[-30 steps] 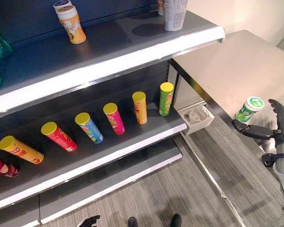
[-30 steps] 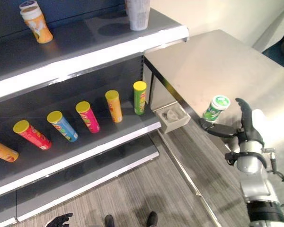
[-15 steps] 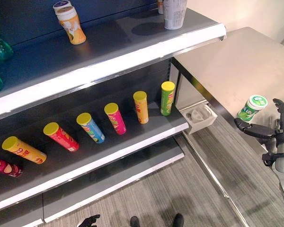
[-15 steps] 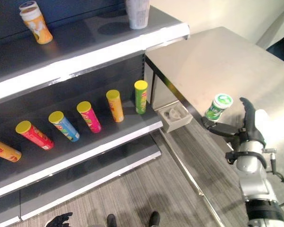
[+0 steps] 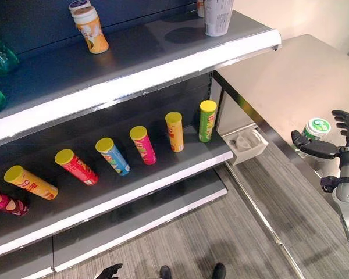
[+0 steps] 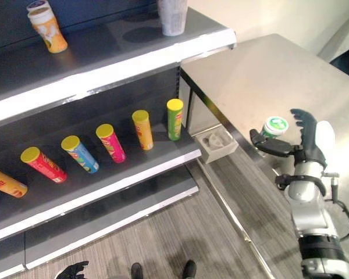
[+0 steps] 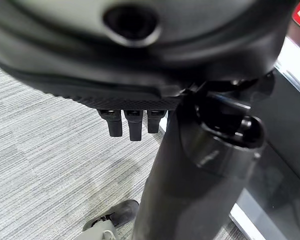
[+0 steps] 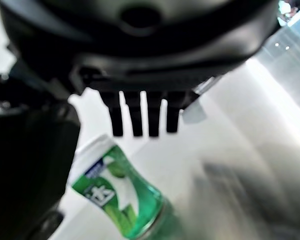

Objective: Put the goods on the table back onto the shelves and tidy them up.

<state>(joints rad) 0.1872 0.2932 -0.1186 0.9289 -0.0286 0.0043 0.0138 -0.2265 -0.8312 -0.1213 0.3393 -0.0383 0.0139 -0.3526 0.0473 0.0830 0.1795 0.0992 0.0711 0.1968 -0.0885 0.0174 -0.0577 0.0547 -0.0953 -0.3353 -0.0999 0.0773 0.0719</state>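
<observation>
Green-labelled, white-capped small bottle (image 6: 273,127) stands on the steel table (image 6: 262,75) near its front edge, between the thumb and spread, straight fingers (image 6: 301,115) of the right hand (image 6: 307,145), not yet clasped; closing squarely round its body should keep it from tipping. The left hand (image 5: 109,271) hangs low over the floor, fingers spread open, holding nothing. Beyond, the middle shelf (image 5: 163,174) carries chip tubes (image 5: 174,131), the green tube (image 5: 206,121) nearest the table
</observation>
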